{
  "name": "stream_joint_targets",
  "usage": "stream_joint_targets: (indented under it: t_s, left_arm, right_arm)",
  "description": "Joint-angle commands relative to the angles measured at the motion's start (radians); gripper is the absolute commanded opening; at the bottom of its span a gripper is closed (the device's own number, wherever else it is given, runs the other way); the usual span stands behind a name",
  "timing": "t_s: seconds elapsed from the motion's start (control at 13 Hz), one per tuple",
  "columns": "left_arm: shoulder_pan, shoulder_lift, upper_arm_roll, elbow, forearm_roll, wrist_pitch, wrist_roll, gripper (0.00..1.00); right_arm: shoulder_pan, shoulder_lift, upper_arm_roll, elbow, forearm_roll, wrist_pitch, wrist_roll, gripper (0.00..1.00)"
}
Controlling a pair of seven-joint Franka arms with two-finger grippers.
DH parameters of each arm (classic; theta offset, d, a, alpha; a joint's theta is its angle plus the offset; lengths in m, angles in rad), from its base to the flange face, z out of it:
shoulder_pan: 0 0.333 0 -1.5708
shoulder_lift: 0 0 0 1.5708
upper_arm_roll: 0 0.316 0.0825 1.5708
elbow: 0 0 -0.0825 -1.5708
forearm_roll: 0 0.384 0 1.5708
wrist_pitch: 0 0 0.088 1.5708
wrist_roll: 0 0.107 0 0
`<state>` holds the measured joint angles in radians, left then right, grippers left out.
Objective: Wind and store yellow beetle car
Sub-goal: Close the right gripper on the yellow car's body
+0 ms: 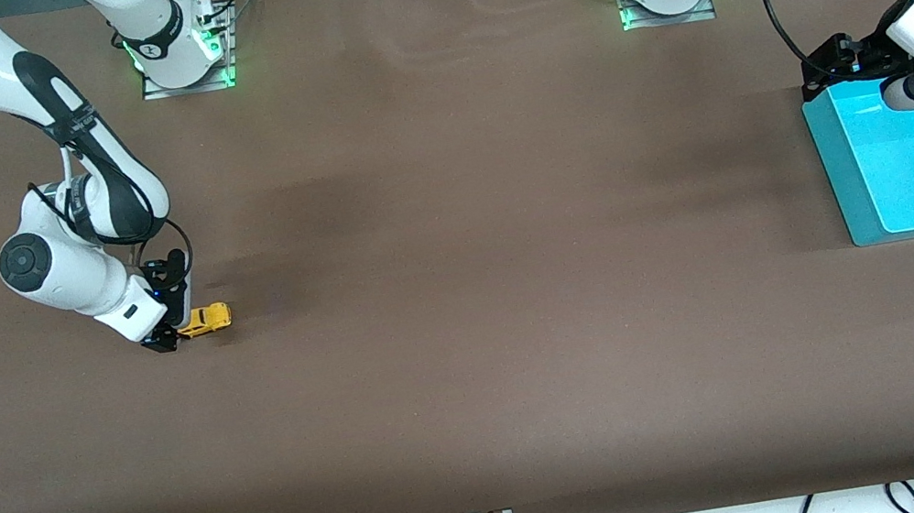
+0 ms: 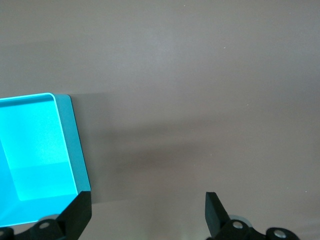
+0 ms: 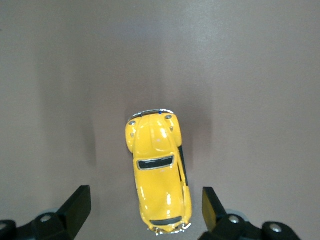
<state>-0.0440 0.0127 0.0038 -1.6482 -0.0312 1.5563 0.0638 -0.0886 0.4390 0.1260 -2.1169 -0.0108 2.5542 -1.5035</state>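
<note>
Right end effector (image 3: 145,210) spread astride yellow beetle car (image 3: 159,175), long axis running between fingers (left end effector (image 2: 147,212) spread, waiting over bin (image 1: 862,207))

My front camera sits high up across the table (image 1: 471,338) and looks down at my two arms, whose bases stand along the top of its picture. It takes in the whole table from far off. My right wrist camera looks almost straight down, close above the yellow beetle car (image 3: 159,172), with the tips of my right gripper (image 3: 145,210) at the edge of its picture. The front camera shows that same car (image 1: 206,319) too, very small. My left wrist camera looks down near a corner of the turquoise bin (image 2: 75,150), past my left gripper (image 2: 147,212). The front camera shares that bin (image 1: 851,200). I think the two wrist cameras share nothing.
</note>
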Motion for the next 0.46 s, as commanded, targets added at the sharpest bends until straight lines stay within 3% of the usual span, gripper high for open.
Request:
stream_joint_targets:
  t_s: [0.0, 0.38]
  left_arm:
    - [0.003, 0.012, -0.004, 0.03, 0.025, -0.025, -0.002, 1.0]
    - [0.003, 0.012, -0.005, 0.031, 0.025, -0.027, -0.004, 1.0]
  right_arm:
    - [-0.01, 0.023, 0.006, 0.009, -0.005, 0.032, -0.017, 0.91]
    - [-0.01, 0.026, 0.007, 0.011, -0.005, 0.032, -0.015, 0.36]
